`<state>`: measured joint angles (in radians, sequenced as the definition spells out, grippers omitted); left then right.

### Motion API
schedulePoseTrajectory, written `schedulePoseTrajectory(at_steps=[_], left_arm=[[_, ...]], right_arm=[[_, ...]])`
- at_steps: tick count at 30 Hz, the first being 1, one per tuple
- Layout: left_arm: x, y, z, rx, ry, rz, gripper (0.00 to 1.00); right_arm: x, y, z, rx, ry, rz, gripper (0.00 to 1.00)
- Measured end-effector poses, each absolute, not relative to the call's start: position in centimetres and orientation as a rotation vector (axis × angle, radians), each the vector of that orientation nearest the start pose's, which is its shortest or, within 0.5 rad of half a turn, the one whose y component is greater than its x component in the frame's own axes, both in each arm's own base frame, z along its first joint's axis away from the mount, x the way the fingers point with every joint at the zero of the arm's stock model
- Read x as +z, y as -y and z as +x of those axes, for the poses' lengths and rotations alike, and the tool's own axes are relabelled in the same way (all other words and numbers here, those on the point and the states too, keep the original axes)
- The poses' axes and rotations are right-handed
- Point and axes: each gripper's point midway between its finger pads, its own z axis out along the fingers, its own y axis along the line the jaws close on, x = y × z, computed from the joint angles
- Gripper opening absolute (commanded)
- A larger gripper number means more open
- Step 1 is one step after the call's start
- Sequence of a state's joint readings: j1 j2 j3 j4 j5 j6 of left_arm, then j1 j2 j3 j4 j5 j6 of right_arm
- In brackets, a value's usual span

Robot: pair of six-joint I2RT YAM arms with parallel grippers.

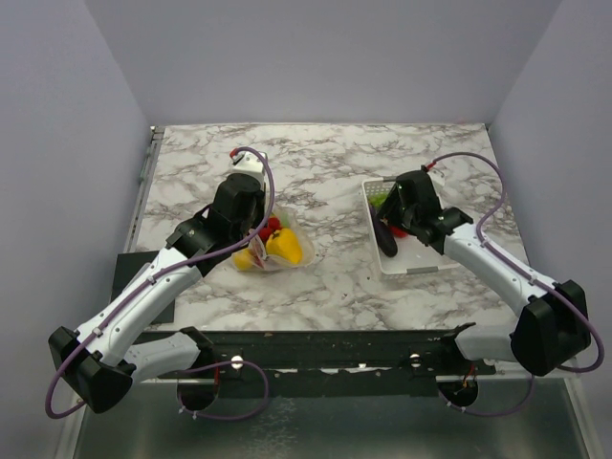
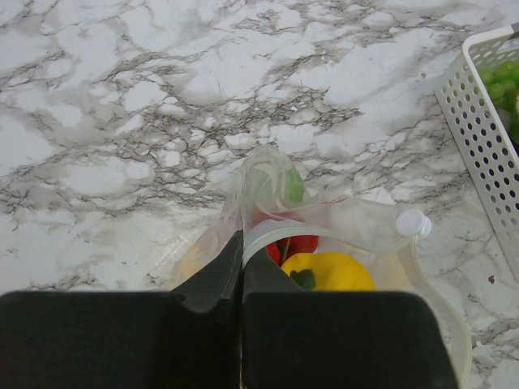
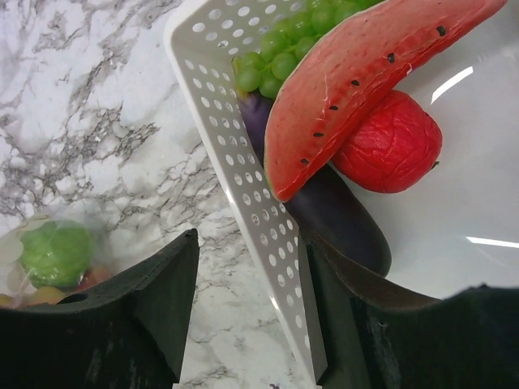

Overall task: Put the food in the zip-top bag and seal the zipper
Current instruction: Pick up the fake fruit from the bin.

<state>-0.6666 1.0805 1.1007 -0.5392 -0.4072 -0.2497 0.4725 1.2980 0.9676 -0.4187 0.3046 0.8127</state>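
Clear dotted plastic sits left of centre on the marble desk (image 1: 325, 163): the zip-top bag (image 2: 422, 284), lying in front of the left arm with its mouth gaping. The left hand (image 2: 242, 243) is fully closed, its two dark fingers pressed together on the bag's edge right where the whitish zipper (image 2: 261, 235) begins. From there the strip curves away, unsealed, to a small white knob (image 2: 412, 223). Inside the bag lie a yellow bell pepper (image 2: 328, 271), some red pieces (image 2: 298, 245) just behind it and a green lime (image 2: 292, 185) against the far wall of the plastic.

Well apart to the right stands a white basket (image 3: 235, 154) with perforated sides. The right hand (image 3: 251, 243) hangs over its left side with the jaws partly apart, one finger outside over the marble and the other inside, so that the basket's wall runs up between them. The wall lies close against the inner finger, while the outer one stands clear of it, and nothing is gripped.

Within the basket a red watermelon slice (image 3: 357, 81) leans across a round red berry (image 3: 389, 146). A dark purple piece (image 3: 340, 219) lies along the wall beneath the slice, and green grapes (image 3: 284, 49) fill the far corner.
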Motion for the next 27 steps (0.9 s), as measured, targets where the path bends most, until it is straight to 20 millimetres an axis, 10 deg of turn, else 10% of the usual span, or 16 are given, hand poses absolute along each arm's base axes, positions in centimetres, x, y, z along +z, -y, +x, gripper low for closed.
schedulePoseTrajectory(at_steps=[27], left_arm=[[25.8, 15.6, 29.3, -0.153, -2.037, 0.185, 0.00]], right_arm=[[10.4, -13.6, 35.3, 0.422, -2.244, 0.850, 0.49]])
